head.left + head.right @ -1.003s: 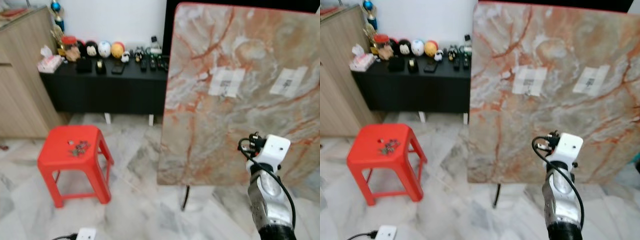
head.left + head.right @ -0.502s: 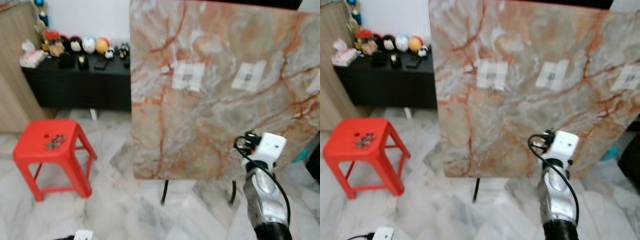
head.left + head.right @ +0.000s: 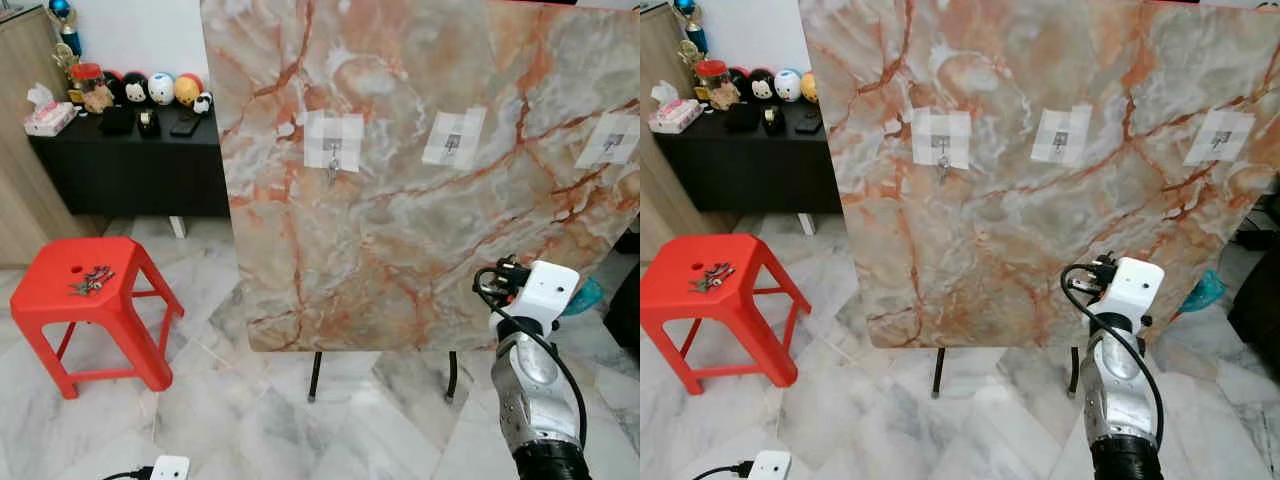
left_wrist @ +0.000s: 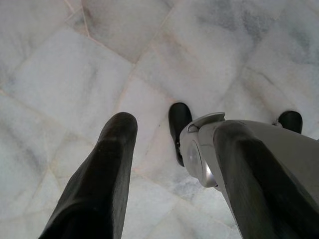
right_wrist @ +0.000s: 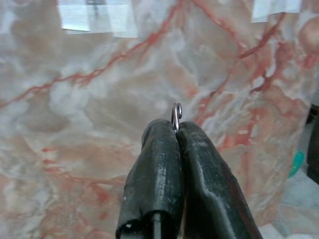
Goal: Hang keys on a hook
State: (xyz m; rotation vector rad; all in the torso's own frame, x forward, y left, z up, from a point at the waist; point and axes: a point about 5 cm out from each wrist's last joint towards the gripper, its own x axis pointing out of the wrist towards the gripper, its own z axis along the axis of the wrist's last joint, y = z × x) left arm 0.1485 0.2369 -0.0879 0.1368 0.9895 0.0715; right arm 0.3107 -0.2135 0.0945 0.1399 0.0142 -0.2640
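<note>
Swung right since last look, marble board (image 3: 430, 190) now centred. Right pincer (image 5: 175, 130) clamped on key ring (image 5: 176, 112), aimed at bare board between two hooks. Left pincer (image 4: 169, 149) open, idle.

Orange-veined marble board (image 3: 420, 190) — red stool (image 3: 88, 300) — grey-white marble floor (image 3: 230, 420).

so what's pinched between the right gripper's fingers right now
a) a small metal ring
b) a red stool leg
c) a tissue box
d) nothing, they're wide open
a: the right wrist view shows the right gripper closed on a small metal ring, in front of the marble board.
</note>
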